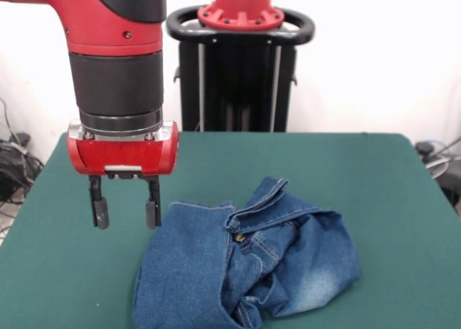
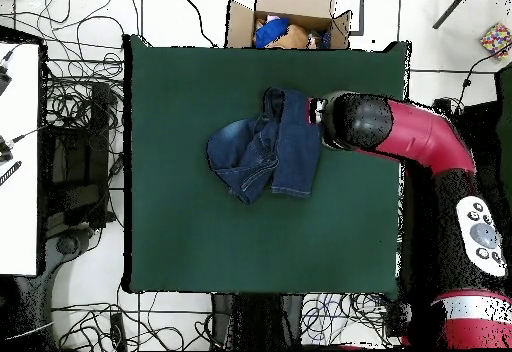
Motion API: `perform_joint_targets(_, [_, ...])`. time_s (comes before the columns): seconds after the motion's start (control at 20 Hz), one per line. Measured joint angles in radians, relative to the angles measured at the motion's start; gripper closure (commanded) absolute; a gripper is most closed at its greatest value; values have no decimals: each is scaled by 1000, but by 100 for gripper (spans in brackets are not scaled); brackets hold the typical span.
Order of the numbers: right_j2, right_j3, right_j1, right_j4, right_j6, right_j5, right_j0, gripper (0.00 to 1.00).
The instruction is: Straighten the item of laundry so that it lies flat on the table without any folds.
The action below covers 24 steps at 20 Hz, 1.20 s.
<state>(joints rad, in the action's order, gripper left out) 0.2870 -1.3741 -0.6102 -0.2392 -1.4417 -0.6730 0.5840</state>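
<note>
Bunched denim jeans point(image 1: 245, 271) lie on the green table point(image 1: 374, 192); the gripper point(image 1: 124, 212) hovers beside them, jaws spread, empty

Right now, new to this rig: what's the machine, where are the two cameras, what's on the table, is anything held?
The machine is a red and black robot arm ending in a two-fingered black gripper. One picture looks across the table at it; the other looks straight down from above. On the large dark green cloth-topped table lies one crumpled pair of medium-blue denim jeans with faded patches, bunched and folded over itself. The gripper hangs beside the jeans, fingers apart, holding nothing. In the overhead picture a cardboard box sits past the table's edge.
</note>
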Motion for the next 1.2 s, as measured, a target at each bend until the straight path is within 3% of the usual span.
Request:
perform_joint_targets(0.35, [0, 48, 0, 0, 0, -49, -10, 0])
perform_joint_targets(0.75, [-12, 199, 26, 0, 0, -204, -69, 0])
perform_joint_targets(1.2, [-44, 216, 27, 0, 0, -205, -131, 0])
